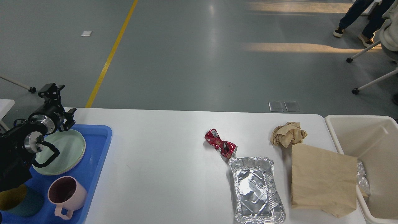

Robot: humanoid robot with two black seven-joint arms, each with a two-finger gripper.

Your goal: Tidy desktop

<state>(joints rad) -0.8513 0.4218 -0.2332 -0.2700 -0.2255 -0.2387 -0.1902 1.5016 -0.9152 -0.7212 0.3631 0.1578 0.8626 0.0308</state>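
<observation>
The tidying appears partly complete, judged from how things lie. At the near left corner of the tabletop a blue tray already holds crockery: stacked pale green plates, a pink mug with its handle toward the near edge, and part of a dark teal cup at the frame's edge. Rubbish remains on the right half: a crushed red drinks can lying on its side near the middle, a crumpled foil tray just beside it toward the near edge, a ball of crumpled brown paper nearer the far right corner, and a flat brown paper bag whose right edge overhangs the rim of the cream bin standing against the tabletop's right end. Something clear and crinkled, probably plastic, lies inside the bin; otherwise it looks largely unfilled. Four items therefore seem outstanding. The tabletop itself is a wide white matte slab with rounded corners, clean in its centre and left-centre. The left gripper hovers above the blue tray's far edge, over the plates; its fingers are dark and seen at an angle, so I cannot tell whether they are apart or together, and nothing is visibly held. The right arm is out of view.
</observation>
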